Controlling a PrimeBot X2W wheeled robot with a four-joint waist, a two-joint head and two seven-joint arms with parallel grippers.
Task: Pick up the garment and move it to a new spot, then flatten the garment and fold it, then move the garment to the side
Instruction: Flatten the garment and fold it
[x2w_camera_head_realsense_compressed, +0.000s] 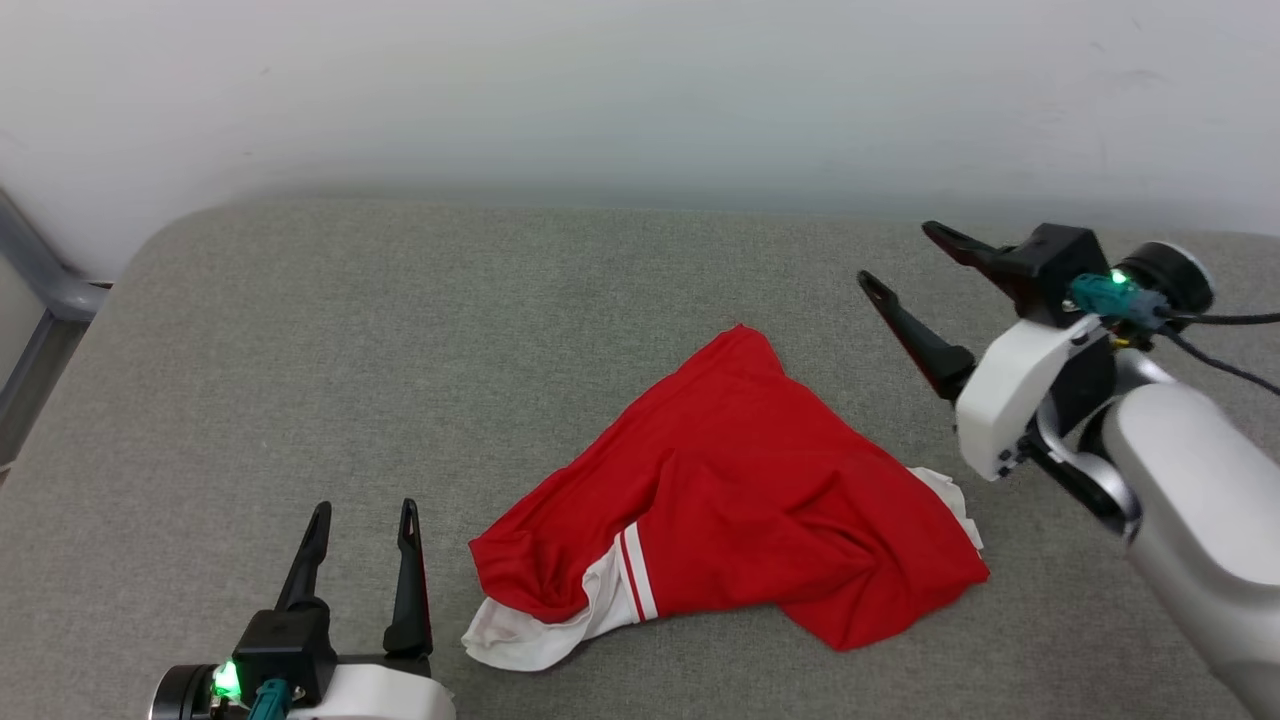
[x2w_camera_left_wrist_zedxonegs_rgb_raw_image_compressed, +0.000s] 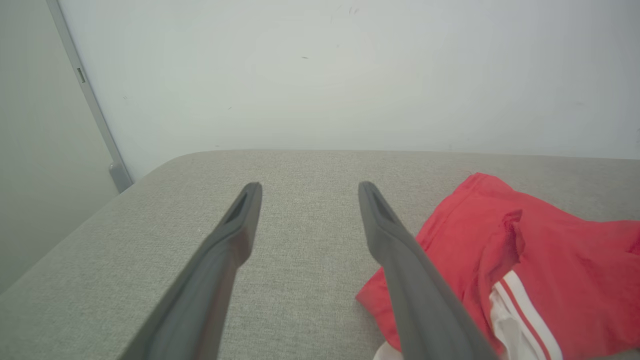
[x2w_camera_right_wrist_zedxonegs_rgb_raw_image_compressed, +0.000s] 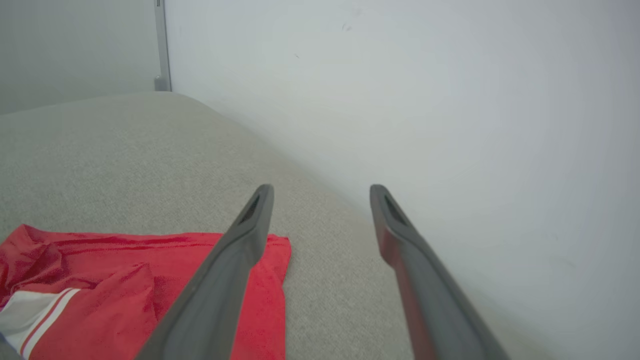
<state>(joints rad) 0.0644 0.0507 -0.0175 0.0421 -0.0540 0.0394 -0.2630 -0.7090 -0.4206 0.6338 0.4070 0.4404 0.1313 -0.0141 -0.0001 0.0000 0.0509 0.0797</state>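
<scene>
**Left gripper**: fingers apart and holding nothing, low at the near left of the head view, tips pointing away from the robot; between the fingers lies bare grey cushion; a strip of cushion separates the gripper from the garment on its right; in the left wrist view the right-hand finger crosses in front of the garment's near edge and hides part of it.

**Right gripper**: fingers apart and empty, raised over the cushion at the right of the head view, tips slanting toward the wall; the pale forearm runs off the lower right corner; the gripper stands beside the garment's right side, apart from it; in the right wrist view the left-hand finger passes in front of a red corner of the cloth.

**Garment**: a crumpled red heap, not flat, on the cushion right of centre, between the two grippers; a white sleeve with red-and-white striped trim sticks out at the near left edge; a small patch of white shows at the right edge; one red corner points toward the wall.

**Surroundings**: the wall rises directly behind the cushion; a grey post stands off the cushion's far left corner.
</scene>
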